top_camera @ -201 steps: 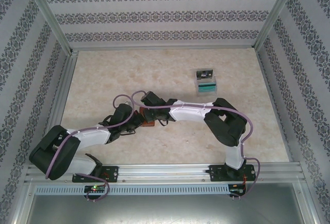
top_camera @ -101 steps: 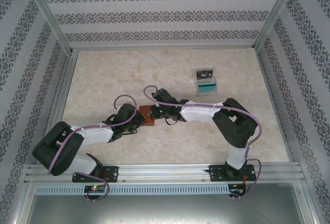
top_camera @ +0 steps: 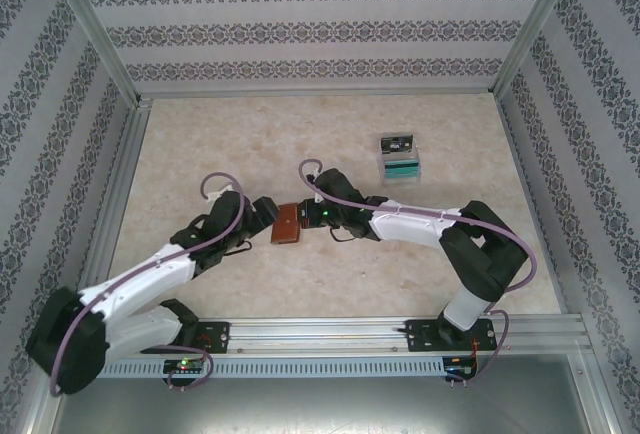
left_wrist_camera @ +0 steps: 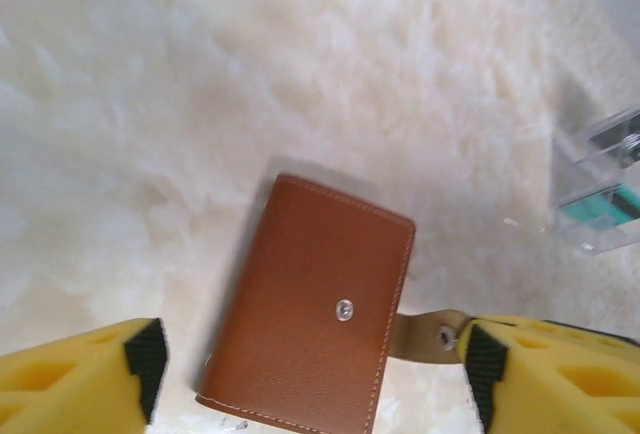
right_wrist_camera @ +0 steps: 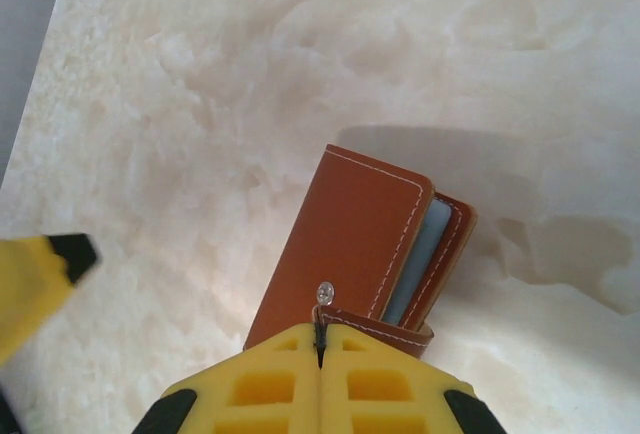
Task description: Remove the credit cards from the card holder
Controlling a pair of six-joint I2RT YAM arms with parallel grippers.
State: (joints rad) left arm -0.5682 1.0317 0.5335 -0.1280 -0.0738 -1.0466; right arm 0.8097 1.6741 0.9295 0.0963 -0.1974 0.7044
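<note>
Lying flat on the marbled tabletop (top_camera: 200, 144), near its middle, is one card holder (top_camera: 287, 224). It is reddish-brown and folded shut, with a metal snap stud (left_wrist_camera: 344, 308) on its upper face. A sliver of blue-grey inner panel (right_wrist_camera: 415, 254) shows along one edge.

Two arms crowd it from either side. The left pincer (top_camera: 263, 216) is released, its yellow fingers (left_wrist_camera: 75, 379) spread wide with the holder between them and touching neither. The right pincer (top_camera: 306, 216) is clenched, fingers pressed together. Its tips sit right at the holder's brown strap (right_wrist_camera: 385, 329), beside the stud. Whether the strap is actually pinched between them cannot be told. In the left wrist view the strap's tan end (left_wrist_camera: 425, 334) juts out from the holder's edge, carrying a second snap piece.

One other thing stands on the tabletop, a small clear box (top_camera: 400, 162) with teal contents. It is well apart from the holder, toward the far right, with a dark item at its far side. A purple cable (top_camera: 420, 212) loops along each arm. Patterned walls (top_camera: 320, 29) and aluminium rails enclose the tabletop.
</note>
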